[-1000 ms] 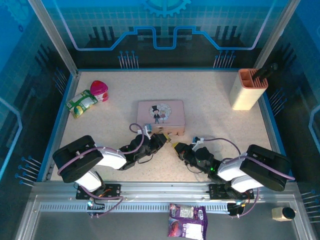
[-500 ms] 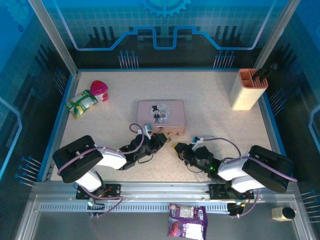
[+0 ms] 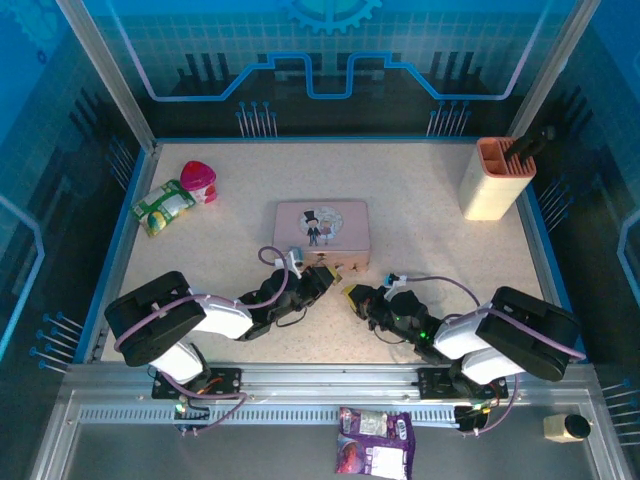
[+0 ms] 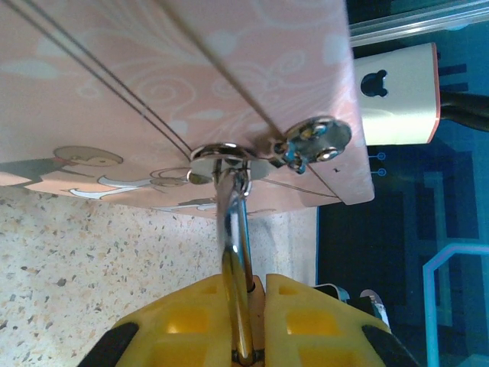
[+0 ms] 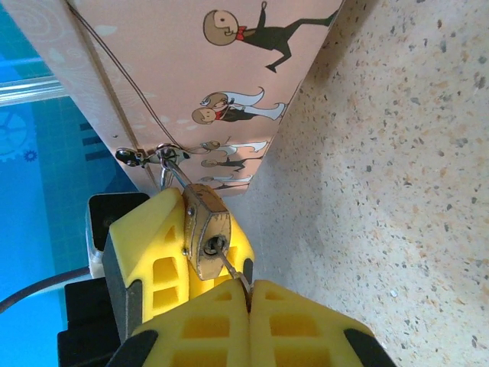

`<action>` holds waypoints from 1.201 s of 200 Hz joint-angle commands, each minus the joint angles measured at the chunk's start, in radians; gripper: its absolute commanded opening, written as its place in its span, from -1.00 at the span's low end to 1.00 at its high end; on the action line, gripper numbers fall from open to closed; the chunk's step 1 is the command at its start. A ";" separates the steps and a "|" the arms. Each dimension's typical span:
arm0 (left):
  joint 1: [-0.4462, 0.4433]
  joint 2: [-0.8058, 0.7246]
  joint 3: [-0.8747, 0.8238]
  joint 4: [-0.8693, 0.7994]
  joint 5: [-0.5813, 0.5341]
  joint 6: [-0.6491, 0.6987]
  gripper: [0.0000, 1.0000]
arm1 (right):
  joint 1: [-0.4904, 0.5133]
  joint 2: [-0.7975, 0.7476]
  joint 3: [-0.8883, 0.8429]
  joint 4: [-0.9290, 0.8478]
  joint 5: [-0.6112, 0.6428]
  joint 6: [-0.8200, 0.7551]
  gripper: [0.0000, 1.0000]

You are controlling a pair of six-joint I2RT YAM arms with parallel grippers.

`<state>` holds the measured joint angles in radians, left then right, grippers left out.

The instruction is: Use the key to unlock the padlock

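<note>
My left tool point(image 4: 246, 297) squeezes the padlock point(image 5: 205, 228), which hangs on the pink tin point(image 5: 176, 69) clasp. My right tool point(image 5: 248, 300) pinches the key point(image 5: 229, 266), tip in the keyhole. I think only the turn is left

Bright, even light comes from overhead onto the pale table point(image 3: 430, 220), and a blue glow tints the walls around it. Shadows under the arms are short and soft. Up close, the padlock point(image 4: 234, 222) shackle glints white toward six o'clock.
</note>
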<state>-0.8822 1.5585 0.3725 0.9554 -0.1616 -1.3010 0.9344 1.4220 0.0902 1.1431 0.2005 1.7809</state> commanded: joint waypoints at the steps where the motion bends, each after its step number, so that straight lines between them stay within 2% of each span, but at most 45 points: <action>1: -0.048 -0.031 0.010 0.194 0.094 0.041 -1.00 | -0.012 0.043 0.015 0.131 0.012 0.029 -1.00; 48: -0.050 -0.031 -0.003 0.217 0.082 0.049 -1.00 | -0.015 0.155 0.002 0.280 0.020 0.048 -1.00; 139: -0.048 -0.043 -0.025 0.204 0.065 0.055 -1.00 | -0.040 0.169 -0.009 0.280 -0.002 0.027 -1.00; 179: -0.038 -0.103 -0.008 0.100 0.043 0.118 -1.00 | -0.033 0.172 -0.019 0.271 -0.015 0.013 -1.00; 240: -0.029 -0.089 -0.006 0.114 0.044 0.117 -1.00 | -0.014 0.163 -0.021 0.263 -0.005 0.000 -1.00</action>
<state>-0.8886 1.4948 0.3428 0.9386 -0.1864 -1.2205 0.9161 1.5837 0.0711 1.3998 0.1669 1.8023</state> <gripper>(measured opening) 0.119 0.064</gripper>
